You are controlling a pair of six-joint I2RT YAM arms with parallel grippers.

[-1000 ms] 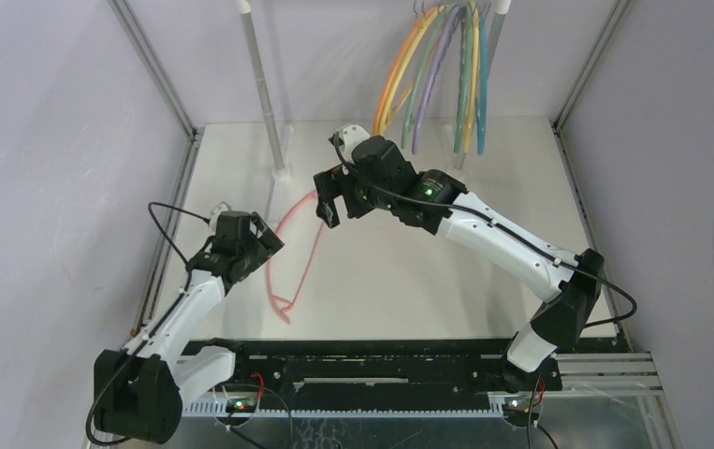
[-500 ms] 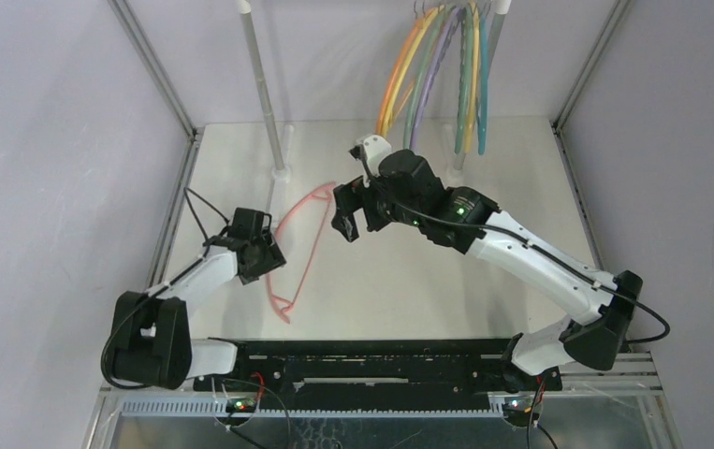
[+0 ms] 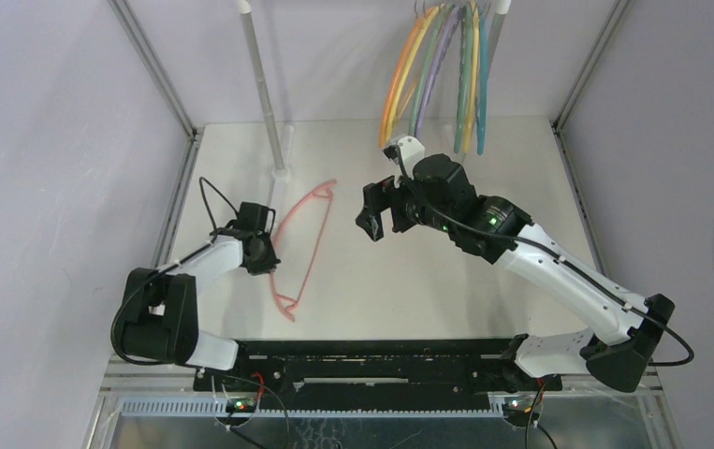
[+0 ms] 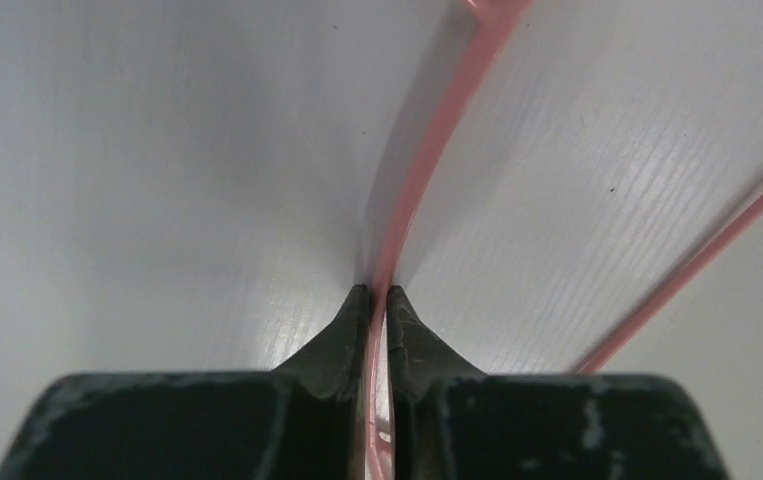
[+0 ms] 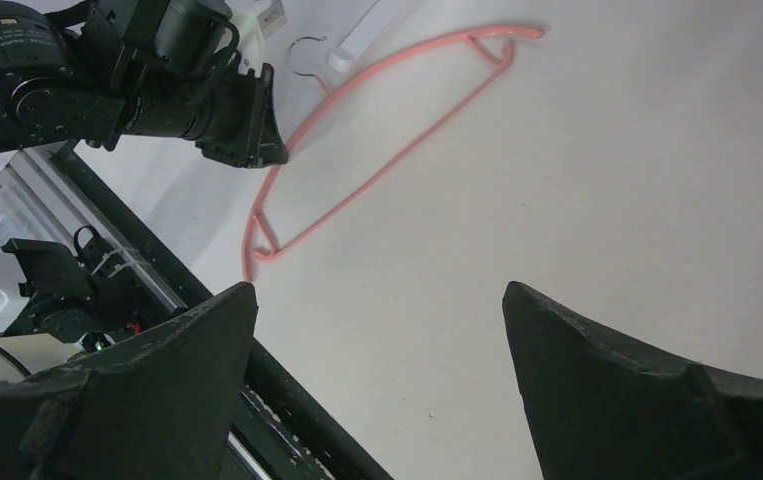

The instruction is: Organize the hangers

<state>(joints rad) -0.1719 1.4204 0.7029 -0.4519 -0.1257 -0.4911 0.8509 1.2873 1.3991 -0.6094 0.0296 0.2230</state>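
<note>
Pinching the pink hanger (image 4: 427, 150) flat on the desk (image 3: 428, 281), left claw (image 4: 377, 292) is clamped mid-curve; hanger runs lengthwise ahead; right claw (image 5: 377, 300) apart, farther.

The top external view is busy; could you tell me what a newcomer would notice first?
A lone pink hanger lies on the table left of centre, with the left tool shut on its curved arm. At the back, a bundle of coloured hangers hangs from above, and the right tool hovers open just in front of it.
</note>
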